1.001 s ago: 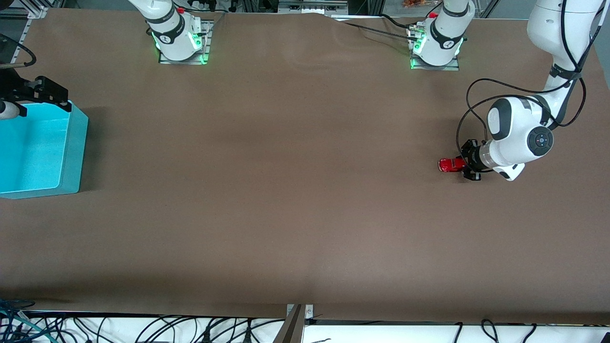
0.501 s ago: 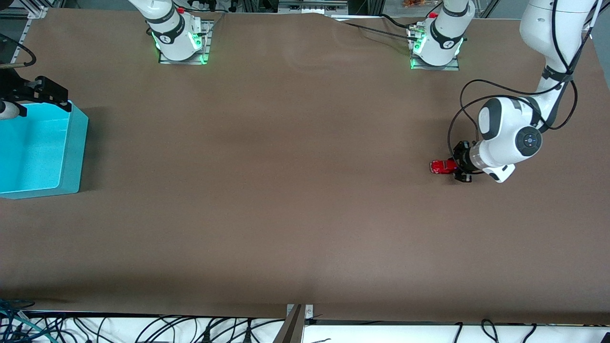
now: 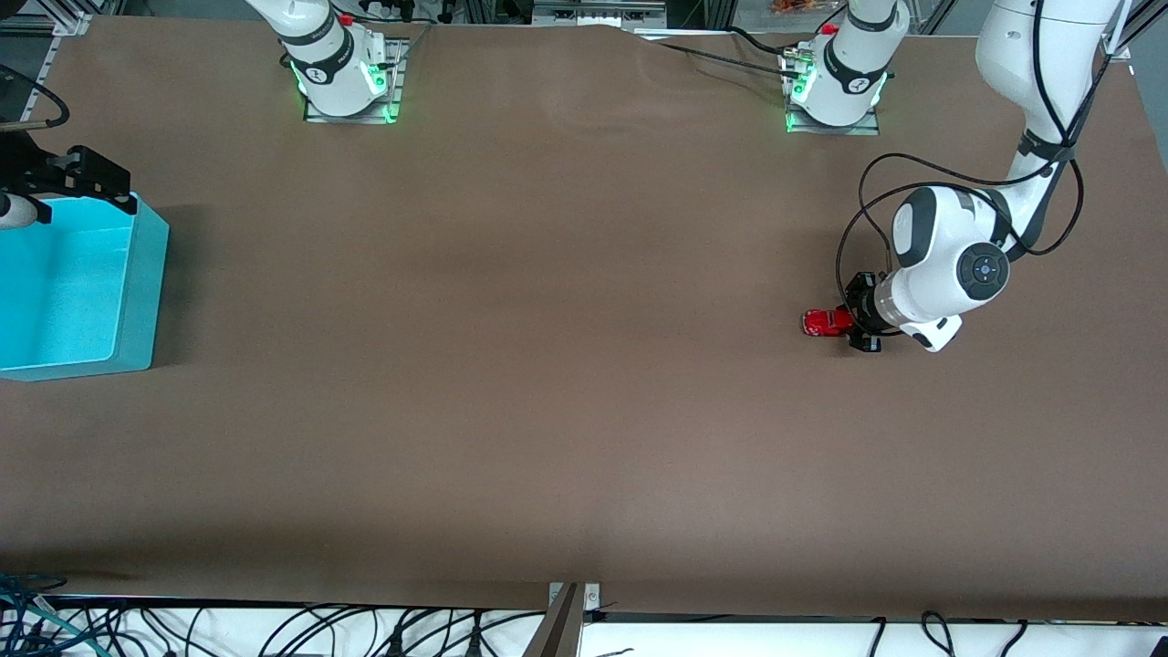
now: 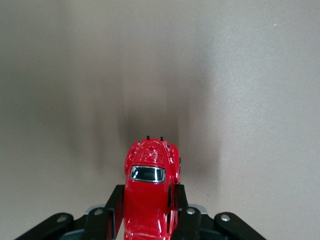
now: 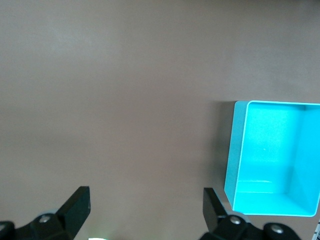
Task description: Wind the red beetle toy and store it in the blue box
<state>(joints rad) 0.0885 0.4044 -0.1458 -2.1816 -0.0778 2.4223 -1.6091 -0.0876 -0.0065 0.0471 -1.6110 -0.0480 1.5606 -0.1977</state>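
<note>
The red beetle toy is a small glossy car, low at the brown table surface toward the left arm's end. My left gripper is shut on it. In the left wrist view the black fingers press both sides of the red beetle toy, whose tail points away from the wrist. The blue box stands open and empty at the right arm's end of the table. My right gripper hangs over the box's corner, open and empty. The right wrist view shows this right gripper above bare table beside the blue box.
Both arm bases stand on plates along the table's edge farthest from the front camera. A black cable loops off the left arm's wrist. Brown tabletop stretches between toy and box.
My left gripper has slid toward the right arm's end of the table with the red beetle toy still in it. The right arm has not moved.
</note>
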